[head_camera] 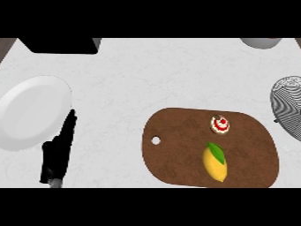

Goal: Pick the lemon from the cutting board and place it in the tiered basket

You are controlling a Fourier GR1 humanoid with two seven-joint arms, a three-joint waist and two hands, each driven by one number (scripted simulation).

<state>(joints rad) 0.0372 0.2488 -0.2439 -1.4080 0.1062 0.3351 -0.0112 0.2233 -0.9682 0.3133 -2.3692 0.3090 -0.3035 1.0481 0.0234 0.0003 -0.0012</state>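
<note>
A yellow lemon [215,164] with a green leaf lies on the right half of the brown cutting board [178,150], towards its near edge. The wire tiered basket [295,108] stands at the right edge of the view, just past the board, and is partly cut off. My left hand [58,152] shows at the lower left with its fingers straight and pointing up, well to the left of the board and holding nothing. My right hand shows only partly, at the right edge.
A small round pastry [221,124] with a red top sits on the board beyond the lemon. A white plate [29,112] lies at the left beside my left hand. A black block [61,45] and a white bowl [261,42] are at the far edge.
</note>
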